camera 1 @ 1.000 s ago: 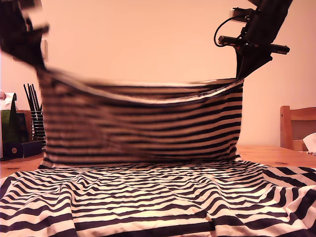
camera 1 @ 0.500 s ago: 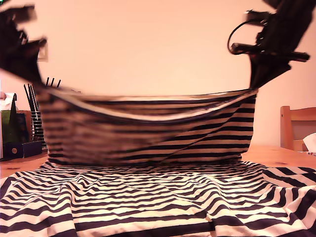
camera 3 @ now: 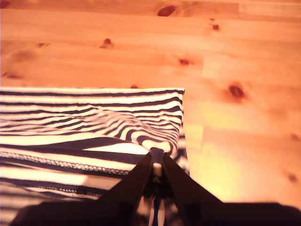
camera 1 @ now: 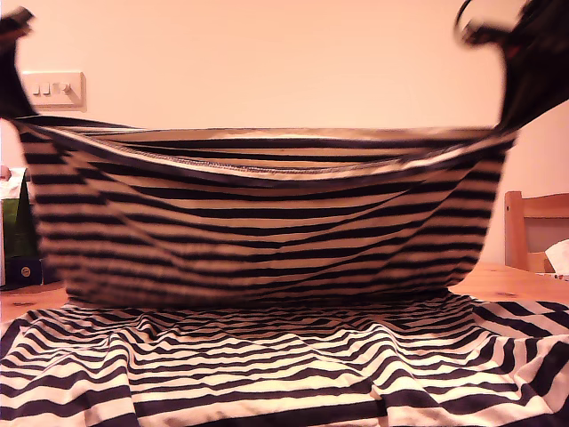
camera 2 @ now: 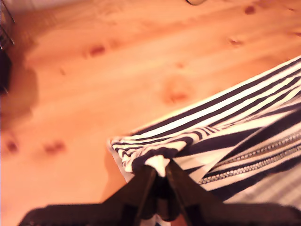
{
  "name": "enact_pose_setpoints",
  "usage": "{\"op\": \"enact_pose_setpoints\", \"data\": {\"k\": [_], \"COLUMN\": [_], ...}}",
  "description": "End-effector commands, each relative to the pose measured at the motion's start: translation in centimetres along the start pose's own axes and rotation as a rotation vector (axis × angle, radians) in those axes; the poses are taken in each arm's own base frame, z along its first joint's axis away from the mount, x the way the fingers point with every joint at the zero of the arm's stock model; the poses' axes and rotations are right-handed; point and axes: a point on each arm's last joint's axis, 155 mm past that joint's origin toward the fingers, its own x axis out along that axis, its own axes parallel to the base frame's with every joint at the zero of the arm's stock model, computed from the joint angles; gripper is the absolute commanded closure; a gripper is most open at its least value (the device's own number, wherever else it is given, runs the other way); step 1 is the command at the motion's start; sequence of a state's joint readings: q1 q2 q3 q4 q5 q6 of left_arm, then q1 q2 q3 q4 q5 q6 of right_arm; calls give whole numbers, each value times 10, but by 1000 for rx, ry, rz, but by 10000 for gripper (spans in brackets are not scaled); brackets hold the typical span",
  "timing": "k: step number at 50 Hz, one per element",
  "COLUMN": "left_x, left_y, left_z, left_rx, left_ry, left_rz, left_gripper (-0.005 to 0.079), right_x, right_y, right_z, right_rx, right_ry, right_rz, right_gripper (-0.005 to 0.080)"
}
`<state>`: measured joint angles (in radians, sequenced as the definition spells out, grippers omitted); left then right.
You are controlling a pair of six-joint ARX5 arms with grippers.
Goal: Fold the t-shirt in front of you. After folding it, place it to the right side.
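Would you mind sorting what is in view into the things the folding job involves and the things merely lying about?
Job:
- t-shirt
- my first gripper, shut on a corner
- my second gripper, shut on another corner

Lying about:
- wall switch
- wooden chair
- green box

This looks like a room in a home, likely a dining or living space; a knotty pine table (camera 2: 94, 84) with a warm orange finish carries the work; a plain pale wall (camera 1: 267, 62) stands behind it, bearing a white bank of light switches (camera 1: 53, 89) of the household kind; a wooden chair (camera 1: 533, 227) shows at the exterior view's right edge; packets and a dark box (camera 1: 22, 253) crowd the exterior view's left edge; the light is warm and dim, as from indoor lamps
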<state>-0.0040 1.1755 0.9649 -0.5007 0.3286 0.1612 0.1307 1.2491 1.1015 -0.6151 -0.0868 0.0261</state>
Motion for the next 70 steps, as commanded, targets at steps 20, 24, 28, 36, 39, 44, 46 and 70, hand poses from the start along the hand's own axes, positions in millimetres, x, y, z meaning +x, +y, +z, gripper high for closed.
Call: {"op": "enact_pose_setpoints", "data": {"k": [20, 24, 28, 36, 39, 44, 46, 70], "left_x": [-17, -16, -14, -8, -7, -7, -7, 2], "left_y": [-21, -23, -25, -29, -29, -28, -27, -16], "left_z": [-85, -95, -108, -137, -145, -151, -152, -184], "left_rx": [-118, -147, -163, -198, -206, -259, -280, -330], "left_ry": [162, 190, 225, 287, 303, 323, 328, 471], "left_rz": [-29, -31, -39, -48, -48, -29, -19, 43], "left_gripper": [763, 763, 763, 763, 763, 763, 763, 763], "right_x": [-18, -17, -16, -14, -14, -12, -11, -5], "right_y": [1, 1, 0, 4, 4, 4, 4, -5], "right_z": [-91, -104, -115, -129, -137, -147, -152, -184], "right_rx": [57, 69, 75, 82, 85, 89, 92, 120], "right_ry": [146, 167, 195, 233, 260, 285, 299, 369], "right_rz": [6, 5, 5, 26, 25, 23, 23, -21], "right_gripper": [765, 765, 765, 765, 765, 765, 765, 765]}}
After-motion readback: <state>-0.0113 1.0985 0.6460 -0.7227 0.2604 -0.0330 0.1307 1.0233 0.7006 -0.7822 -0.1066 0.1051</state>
